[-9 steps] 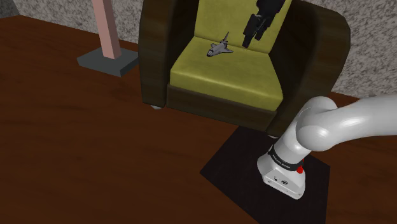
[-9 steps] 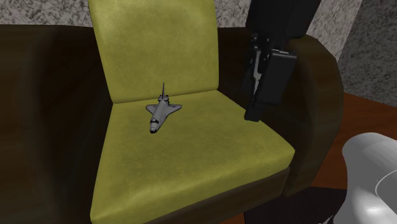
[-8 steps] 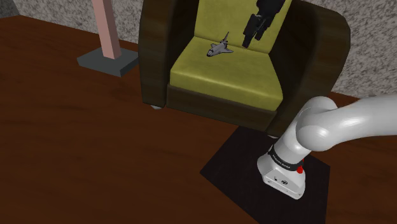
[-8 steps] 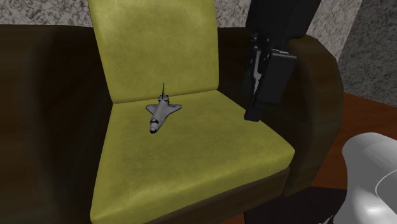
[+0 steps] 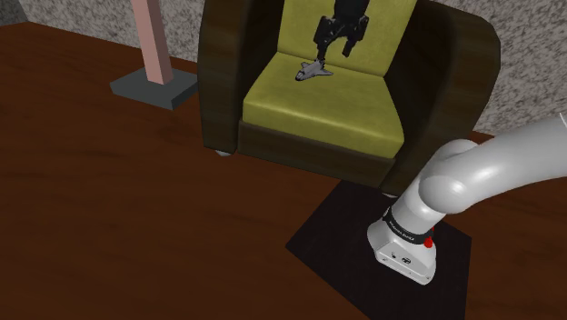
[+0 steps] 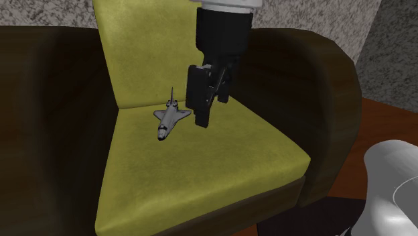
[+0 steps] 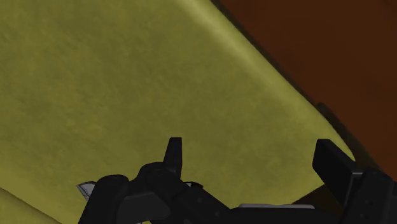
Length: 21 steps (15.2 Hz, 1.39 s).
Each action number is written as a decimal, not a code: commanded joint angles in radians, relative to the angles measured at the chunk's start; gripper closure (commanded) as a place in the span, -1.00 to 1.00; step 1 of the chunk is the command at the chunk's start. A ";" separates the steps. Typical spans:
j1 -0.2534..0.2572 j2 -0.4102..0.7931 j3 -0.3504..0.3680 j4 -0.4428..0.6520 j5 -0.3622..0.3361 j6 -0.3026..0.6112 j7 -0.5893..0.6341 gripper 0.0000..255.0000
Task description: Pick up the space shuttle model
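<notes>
The claw point(image 5: 334, 50) hangs open over the armchair point(image 5: 454, 82), its two fingers standing apart with bare yellow-green upholstery between them in the wrist view. The space shuttle model point(image 6: 170, 119), small and grey, lies flat on the seat cushion point(image 6: 201, 181) close to the backrest point(image 6: 161, 47). The claw is just beside it, toward the second exterior view's right, not touching it and, as far as I can judge, not squarely over it.

That offset is the main risk. A straight descent from here would likely close on cushion alone, or one finger could catch a wing and shove the model aside. The model is low and thin-edged, so a grip across the wings may slip, and the soft seat could let it tip under a finger.

How high the claw sits above the cushion is hard to read. In the wrist view a pale sliver point(image 7: 86, 188) beside the claw's black body may be part of the model; I cannot tell
</notes>
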 commanded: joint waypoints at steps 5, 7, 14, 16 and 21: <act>-0.077 0.229 0.000 0.145 -0.002 0.072 0.210 -1.00; -0.099 0.297 -0.006 0.197 -0.003 0.086 0.275 -1.00; -0.165 0.520 -0.050 0.384 0.003 0.110 0.481 -1.00; -0.183 0.578 -0.067 0.438 0.010 0.113 0.535 -1.00; -0.229 0.714 -0.115 0.569 0.037 0.113 0.660 -1.00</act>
